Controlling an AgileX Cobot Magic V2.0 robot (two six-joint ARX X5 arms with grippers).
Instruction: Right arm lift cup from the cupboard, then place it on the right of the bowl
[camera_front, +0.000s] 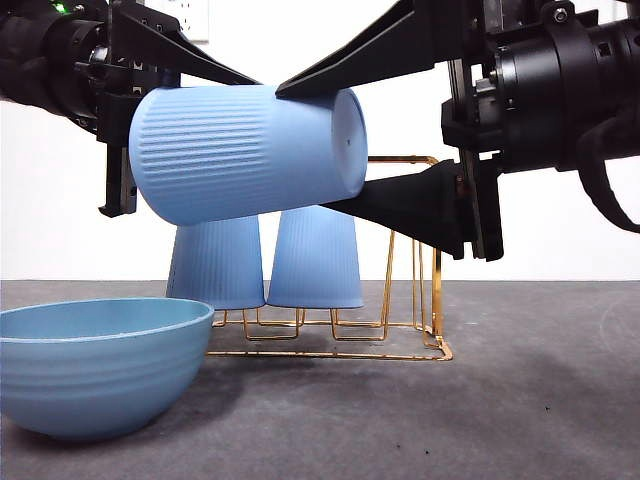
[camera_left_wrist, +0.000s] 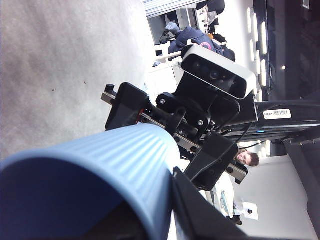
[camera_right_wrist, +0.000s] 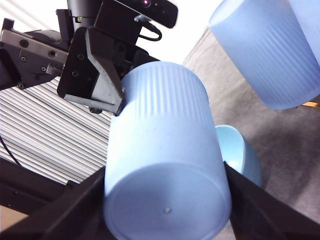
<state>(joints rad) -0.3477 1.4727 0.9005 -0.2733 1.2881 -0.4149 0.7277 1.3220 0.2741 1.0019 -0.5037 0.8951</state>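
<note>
The held cup (camera_front: 245, 150) covers the tops of the two racked cups (camera_front: 215, 262) behind it in the front view; the bowl (camera_front: 95, 365) hides the rack's (camera_front: 405, 300) near-left corner and is itself cut by the left edge; both arms run off the top corners. In the left wrist view the cup's (camera_left_wrist: 100, 185) mouth is blurred and cut off, and the left gripper's (camera_left_wrist: 165, 200) second jaw cannot be made out; in the right wrist view the cup (camera_right_wrist: 165, 170) hides most of the bowl (camera_right_wrist: 240, 155).
</note>
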